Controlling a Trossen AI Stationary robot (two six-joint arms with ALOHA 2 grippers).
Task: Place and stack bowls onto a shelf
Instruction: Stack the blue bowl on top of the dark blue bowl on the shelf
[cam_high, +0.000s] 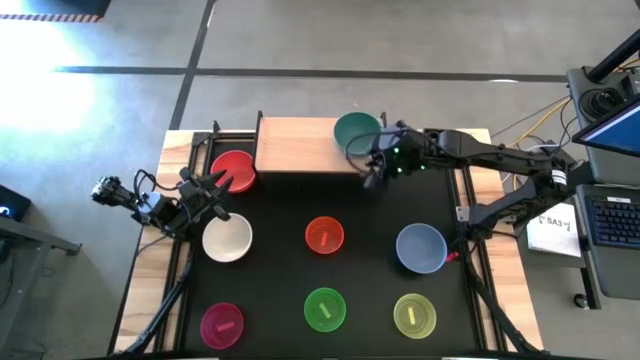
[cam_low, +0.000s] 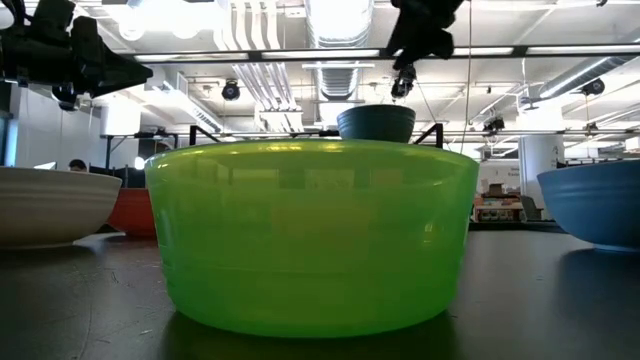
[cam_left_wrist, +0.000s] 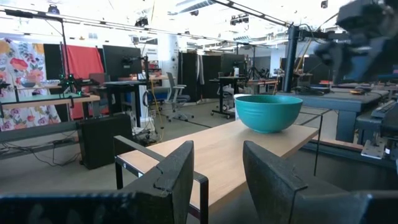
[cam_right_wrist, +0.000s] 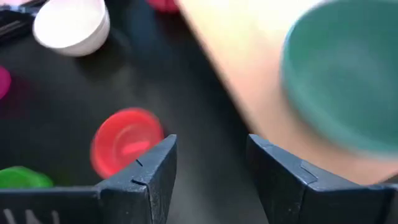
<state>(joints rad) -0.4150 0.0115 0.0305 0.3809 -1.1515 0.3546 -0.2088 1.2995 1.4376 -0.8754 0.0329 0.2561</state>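
The teal bowl (cam_high: 357, 131) stands upright on the right end of the light-wood shelf (cam_high: 300, 145); it also shows in the left wrist view (cam_left_wrist: 268, 112) and, blurred, in the right wrist view (cam_right_wrist: 348, 81). My right gripper (cam_high: 372, 168) is open just near of that bowl and above it (cam_low: 404, 88), touching nothing. My left gripper (cam_high: 218, 195) is open between the red bowl (cam_high: 233, 170) and the white bowl (cam_high: 227, 238), above them and pointing toward the shelf (cam_left_wrist: 230, 149).
On the black mat stand the orange-red bowl (cam_high: 324, 236), blue-grey bowl (cam_high: 420, 247), magenta bowl (cam_high: 222, 324), green bowl (cam_high: 324, 308) and yellow-green bowl (cam_high: 414, 315). The shelf's left and middle part is bare wood. The green bowl (cam_low: 310, 235) fills the low view.
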